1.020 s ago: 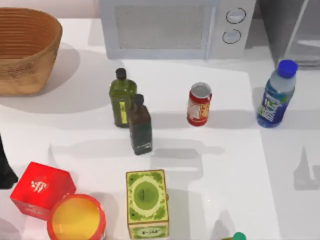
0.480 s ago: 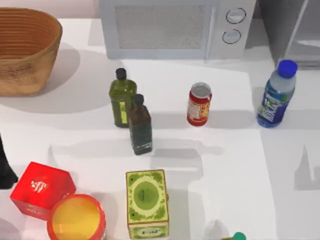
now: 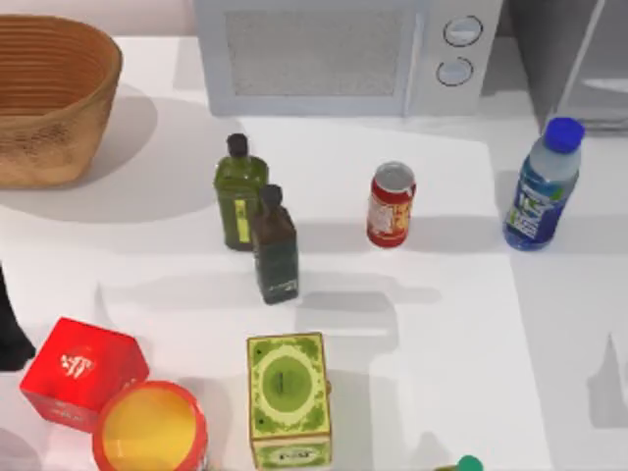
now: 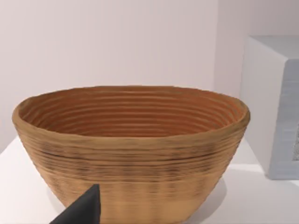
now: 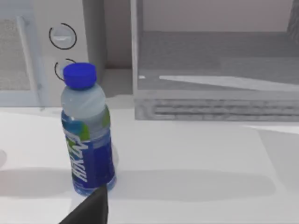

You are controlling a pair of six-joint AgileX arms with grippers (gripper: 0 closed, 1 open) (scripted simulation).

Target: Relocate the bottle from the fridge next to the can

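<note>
White table — bottle upright right of can — both grippers' state unclear.

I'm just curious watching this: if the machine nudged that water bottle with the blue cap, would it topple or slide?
The bottle stands tall and narrow on the smooth white table, so a push near its blue cap would probably tip it. Once down, its round body would likely roll. Its clear plastic looks smooth, perhaps slippery to grip.

Arm shadow farther right.
</note>
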